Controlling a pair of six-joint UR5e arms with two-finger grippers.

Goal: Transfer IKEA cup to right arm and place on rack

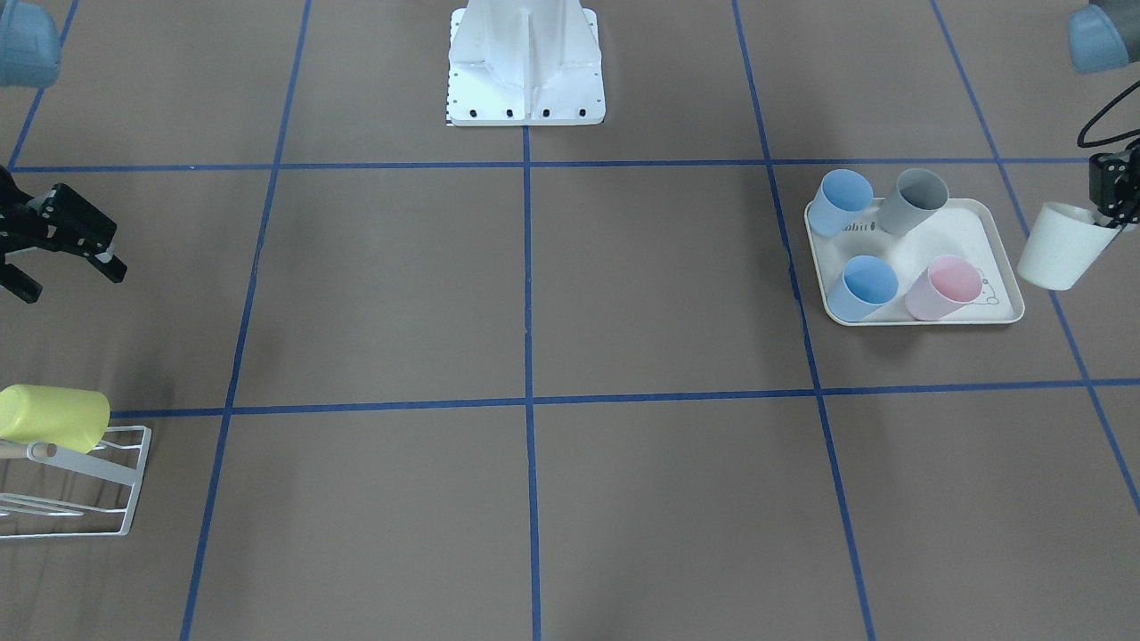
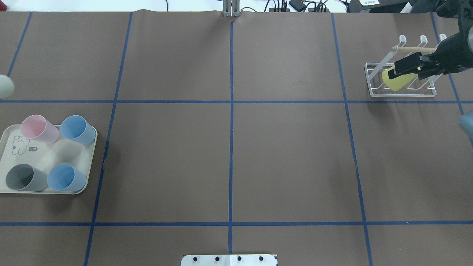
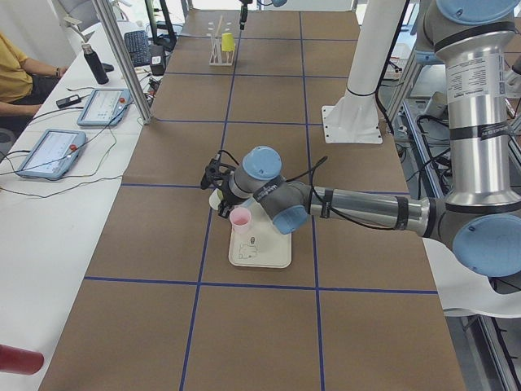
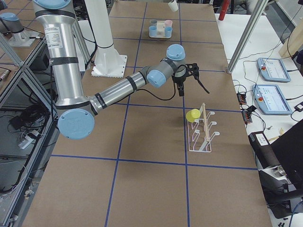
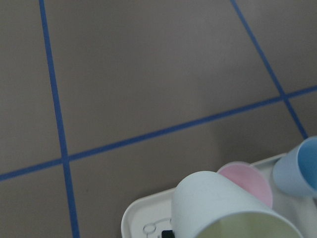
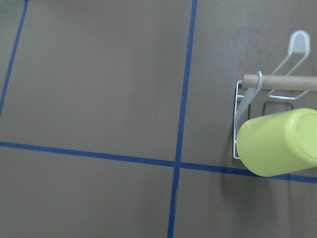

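The left end effector is clamped on the rim of a white tapered plastic cup. It holds the cup tilted in the air, just beside the cream rabbit-printed tray, at its 3 o'clock in the front-facing view. The right end effector hangs empty with its fingers spread wide, at 12 o'clock of the small white wire rack. A yellow plastic cup rests slanted on the rack.

Lower left: tray carrying four cups.
Upper right: rack, yellow cup occupying one prong.
Centre: bare surface, wide passage between tray and rack.
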